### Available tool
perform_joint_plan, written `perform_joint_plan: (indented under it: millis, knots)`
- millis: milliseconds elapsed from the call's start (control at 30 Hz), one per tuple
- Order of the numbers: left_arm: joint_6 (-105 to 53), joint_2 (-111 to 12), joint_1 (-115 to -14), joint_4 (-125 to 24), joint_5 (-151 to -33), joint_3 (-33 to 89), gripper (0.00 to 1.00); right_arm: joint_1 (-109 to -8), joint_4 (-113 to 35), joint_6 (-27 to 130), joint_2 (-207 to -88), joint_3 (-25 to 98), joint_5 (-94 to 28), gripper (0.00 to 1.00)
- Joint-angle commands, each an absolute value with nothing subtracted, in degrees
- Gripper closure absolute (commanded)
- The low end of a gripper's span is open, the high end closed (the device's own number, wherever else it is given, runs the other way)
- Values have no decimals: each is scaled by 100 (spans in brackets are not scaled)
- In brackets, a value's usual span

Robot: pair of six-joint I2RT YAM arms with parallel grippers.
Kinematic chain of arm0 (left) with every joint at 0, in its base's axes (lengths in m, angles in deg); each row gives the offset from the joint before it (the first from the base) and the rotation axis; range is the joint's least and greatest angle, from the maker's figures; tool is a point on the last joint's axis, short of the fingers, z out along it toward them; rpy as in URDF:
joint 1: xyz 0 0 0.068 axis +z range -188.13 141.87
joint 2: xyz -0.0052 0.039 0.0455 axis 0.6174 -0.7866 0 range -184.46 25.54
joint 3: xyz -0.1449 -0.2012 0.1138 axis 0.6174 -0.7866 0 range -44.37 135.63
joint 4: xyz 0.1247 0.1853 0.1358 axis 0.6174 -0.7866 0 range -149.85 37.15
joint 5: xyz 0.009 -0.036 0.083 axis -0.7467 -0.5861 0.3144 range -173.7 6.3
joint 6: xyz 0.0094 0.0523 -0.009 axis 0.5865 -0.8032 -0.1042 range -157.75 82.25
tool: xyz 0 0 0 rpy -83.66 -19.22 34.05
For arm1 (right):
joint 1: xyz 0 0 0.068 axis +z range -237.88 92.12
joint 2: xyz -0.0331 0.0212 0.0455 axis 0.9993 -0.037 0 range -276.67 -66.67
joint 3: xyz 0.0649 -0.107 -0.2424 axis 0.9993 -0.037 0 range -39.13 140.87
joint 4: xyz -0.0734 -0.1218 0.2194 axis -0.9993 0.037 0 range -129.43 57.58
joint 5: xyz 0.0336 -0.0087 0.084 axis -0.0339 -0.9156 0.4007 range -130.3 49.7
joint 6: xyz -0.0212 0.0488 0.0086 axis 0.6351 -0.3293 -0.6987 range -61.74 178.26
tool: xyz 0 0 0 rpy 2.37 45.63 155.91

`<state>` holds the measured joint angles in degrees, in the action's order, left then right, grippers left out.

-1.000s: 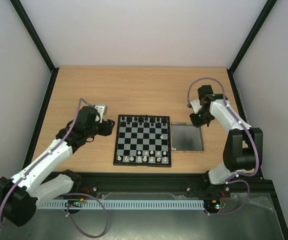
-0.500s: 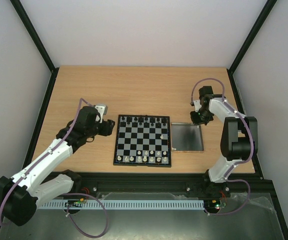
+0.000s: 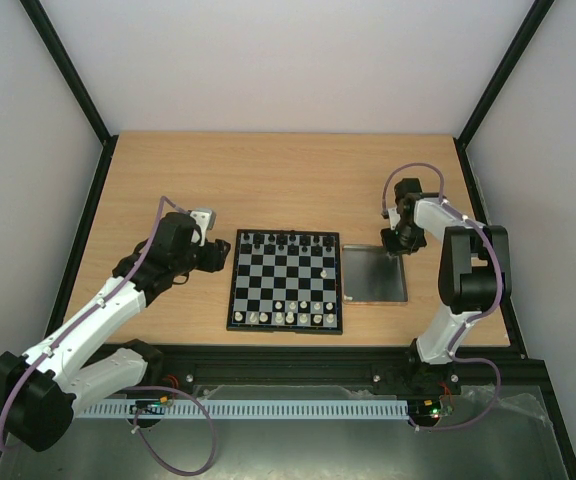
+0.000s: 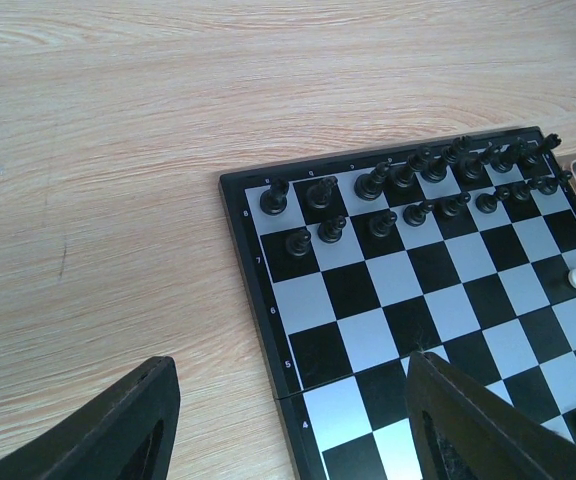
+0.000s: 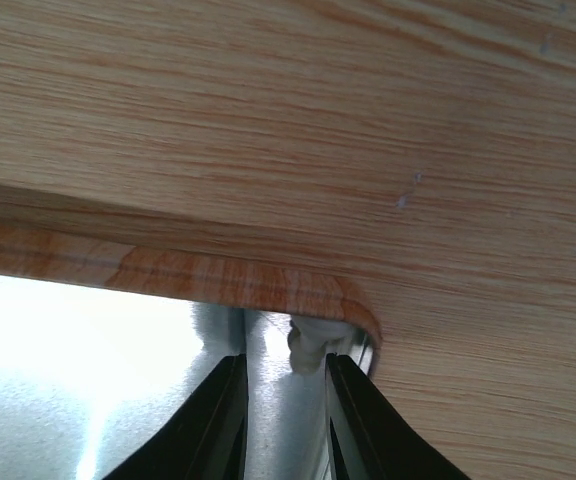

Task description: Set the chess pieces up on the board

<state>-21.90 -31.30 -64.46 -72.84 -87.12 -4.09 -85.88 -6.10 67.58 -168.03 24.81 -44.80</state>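
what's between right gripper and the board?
The metal tray: the right gripper sits at its far right corner, the board along its left edge. Seen in the top view.

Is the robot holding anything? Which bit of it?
Left tool holds nothing. Right tool straddles a white chess piece low down in the tray corner; a real grip cannot be told.

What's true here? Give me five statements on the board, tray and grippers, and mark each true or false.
1. The black pieces stand on the board's far two rows. True.
2. The left gripper holds a piece. False: its jaws stand open and empty, beside the board.
3. The tray lies right of the board. True.
4. The tray is empty. False: a white piece lies in its far corner, at the right gripper.
5. A lone white piece stands mid-board. True.
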Motion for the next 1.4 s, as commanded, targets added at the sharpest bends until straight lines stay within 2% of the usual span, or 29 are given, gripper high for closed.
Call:
perform_joint_plan:
  millis: [0,267,567,800,1100,1367]
  knots:
    - [-2228,-3097,-6432,-7192,-8783,-449,35,-8596,-659,6656,-16933,2320,-4791,77]
    - [-2231,-3078,-6433,-7192,-8809,-446,35,-8597,-763,6643,-17225,2259,-4784,78]
    - [-2228,-3079,-6434,-7188,-8818,-451,35,-8602,-853,6709,-17361,2239,-4766,94]
    - [-2228,-3030,-6433,-7192,-8818,-447,35,-8474,-190,7380,-16862,2226,-4183,96]
    - [-2228,-2962,-6430,-7199,-8783,-438,34,-7152,1126,8736,-16007,2544,-4613,96]
    - [-2220,-2856,-6432,-7210,-8709,-438,34,-5590,2301,9348,-16215,3212,-6164,95]
